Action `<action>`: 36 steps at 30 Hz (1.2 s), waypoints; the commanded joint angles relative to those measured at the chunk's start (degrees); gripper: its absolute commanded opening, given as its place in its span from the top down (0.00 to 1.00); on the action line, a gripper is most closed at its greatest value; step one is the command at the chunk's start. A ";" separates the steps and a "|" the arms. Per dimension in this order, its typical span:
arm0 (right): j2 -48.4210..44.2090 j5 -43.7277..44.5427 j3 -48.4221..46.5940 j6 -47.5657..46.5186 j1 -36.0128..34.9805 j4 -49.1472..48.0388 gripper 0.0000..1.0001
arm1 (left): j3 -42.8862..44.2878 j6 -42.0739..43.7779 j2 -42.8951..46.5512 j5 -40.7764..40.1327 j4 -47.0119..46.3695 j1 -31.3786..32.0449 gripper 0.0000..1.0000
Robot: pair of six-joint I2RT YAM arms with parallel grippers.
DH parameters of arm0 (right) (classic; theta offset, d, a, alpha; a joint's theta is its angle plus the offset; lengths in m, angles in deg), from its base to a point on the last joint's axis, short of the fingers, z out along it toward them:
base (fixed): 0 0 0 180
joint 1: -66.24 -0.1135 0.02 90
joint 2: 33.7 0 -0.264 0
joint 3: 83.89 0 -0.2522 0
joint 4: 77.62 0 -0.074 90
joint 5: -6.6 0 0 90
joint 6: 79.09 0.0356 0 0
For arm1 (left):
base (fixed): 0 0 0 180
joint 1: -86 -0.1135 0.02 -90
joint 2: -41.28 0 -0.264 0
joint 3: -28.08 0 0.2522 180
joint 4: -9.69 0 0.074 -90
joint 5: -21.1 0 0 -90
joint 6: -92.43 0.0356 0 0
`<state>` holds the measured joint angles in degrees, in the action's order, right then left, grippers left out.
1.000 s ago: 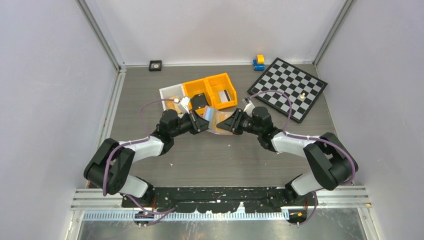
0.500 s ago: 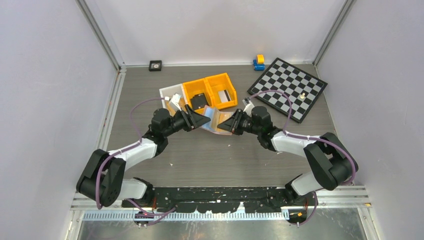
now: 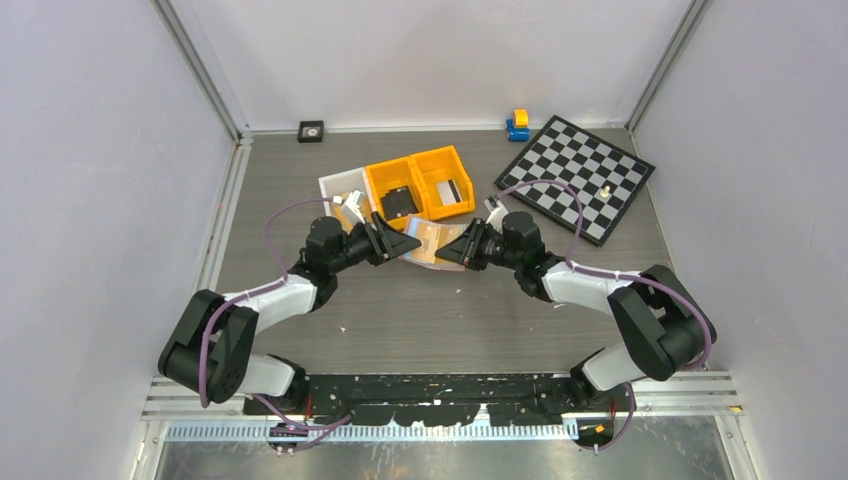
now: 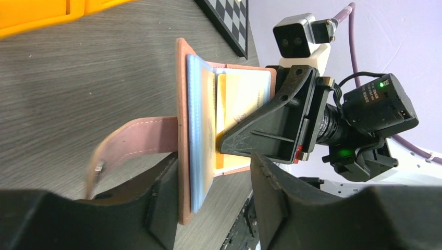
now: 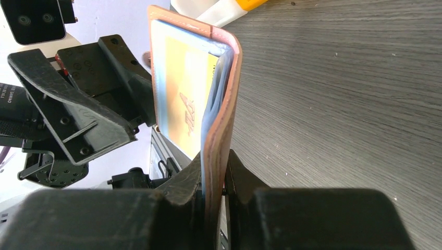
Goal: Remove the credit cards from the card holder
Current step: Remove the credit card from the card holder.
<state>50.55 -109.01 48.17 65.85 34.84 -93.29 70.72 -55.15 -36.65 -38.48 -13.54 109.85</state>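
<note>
We see the card holder (image 4: 200, 130) open, held over the counter (image 4: 78, 78), credit cards (image 4: 242, 96) tucked in its clear pockets with none out yet, right fingers (image 5: 240, 176) pinching one flap, left fingers (image 4: 159, 203) spread around the other flap's edge, gripping nothing.

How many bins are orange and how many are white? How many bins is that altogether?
orange bins: 2
white bin: 1
total: 3
</note>
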 commanded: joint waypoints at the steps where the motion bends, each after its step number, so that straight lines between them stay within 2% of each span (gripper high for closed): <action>1: -2.52 -0.29 -1.69 -0.88 -0.42 -2.85 0.81 | 1.06 0.81 0.31 0.44 -1.04 -0.34 0.55; 10: -3.39 -0.99 -1.35 -1.00 -0.37 -3.69 0.81 | 1.35 1.85 1.00 0.06 0.52 -0.39 0.79; 13: -3.39 -0.97 -1.41 -0.92 -0.42 -3.42 0.81 | 1.57 1.87 0.74 0.40 0.52 -0.38 0.92; 15: -3.68 -0.51 -1.42 -1.18 -0.42 -2.80 0.78 | 1.72 1.73 0.56 0.69 0.40 -0.39 0.97; 16: -3.92 -0.21 -1.36 -1.36 -0.42 -2.49 0.73 | 1.75 1.62 0.58 0.85 0.36 -0.39 0.99; 22: -6.21 3.87 -0.76 -2.19 -0.42 1.21 0.52 | 1.09 0.95 1.86 0.20 0.49 -0.39 1.00; 27: -8.52 8.74 -0.55 -3.26 -0.42 5.81 0.42 | 0.44 0.36 3.00 -0.63 0.18 -0.39 1.00; 36: -17.23 24.07 -0.52 -5.69 0.14 17.98 0.28 | -0.96 0.98 6.15 -3.38 2.10 -1.37 1.00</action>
<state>38.60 -94.56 48.24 62.27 34.79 -80.92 70.42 -54.37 -33.41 -40.32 -11.33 109.31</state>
